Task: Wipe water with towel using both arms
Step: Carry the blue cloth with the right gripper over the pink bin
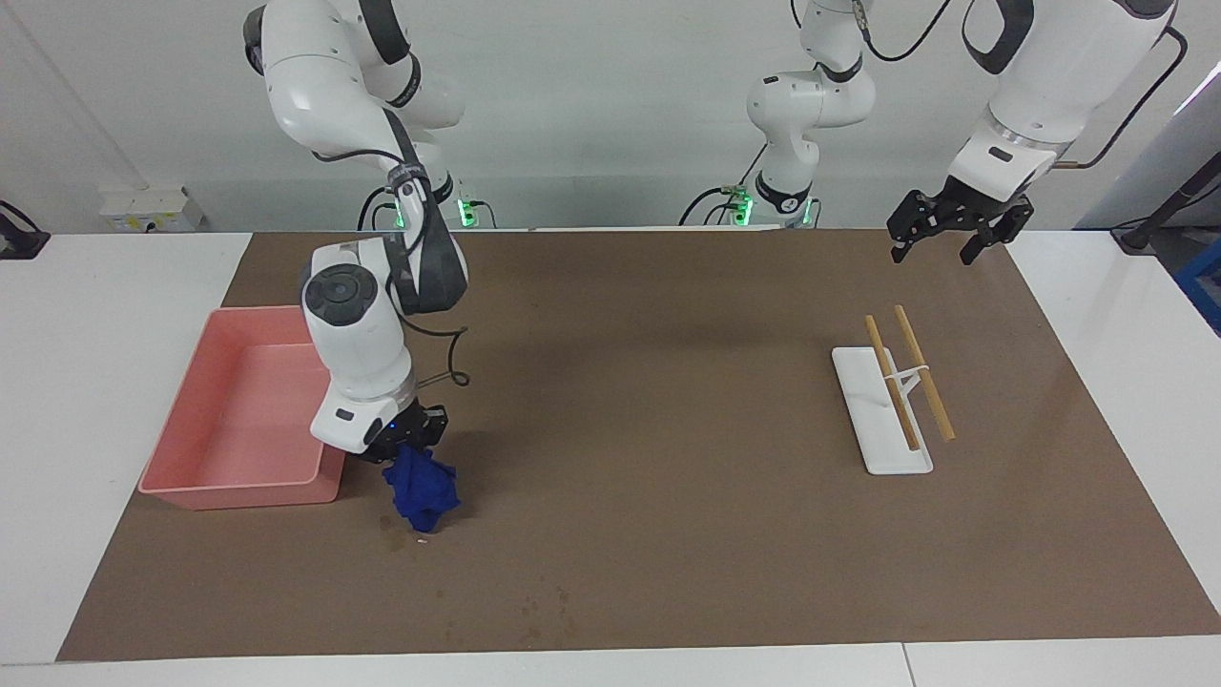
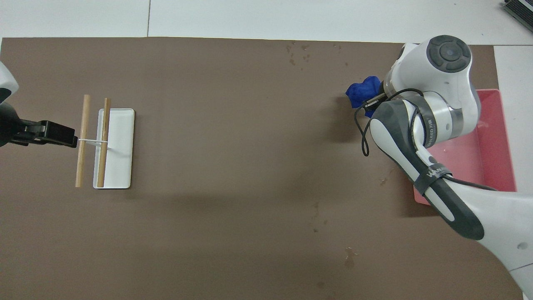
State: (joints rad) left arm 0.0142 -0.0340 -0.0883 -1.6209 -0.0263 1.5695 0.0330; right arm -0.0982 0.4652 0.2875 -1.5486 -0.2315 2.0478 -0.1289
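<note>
Right gripper [image 1: 408, 447] clamped on bunched blue towel [image 1: 422, 493], raised over the brown mat [image 1: 649, 534] just beside the pink tray [image 1: 205, 420]. Small wet spots [image 1: 401, 534] under the towel; more drip blotches [image 1: 544, 611] farther from the robots. Left gripper [image 1: 944, 250] waits, fingers spread, above the white stand with two wooden rods [image 1: 897, 391].

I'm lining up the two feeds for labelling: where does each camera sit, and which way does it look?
Facing view: high across the table, looking at both robots; arms show in part, right hand gripping the blue towel, left hand waiting.
Overhead view: above the robots' end, looking down; right arm, left hand.
Shared: towel, pink bin, white tray.
</note>
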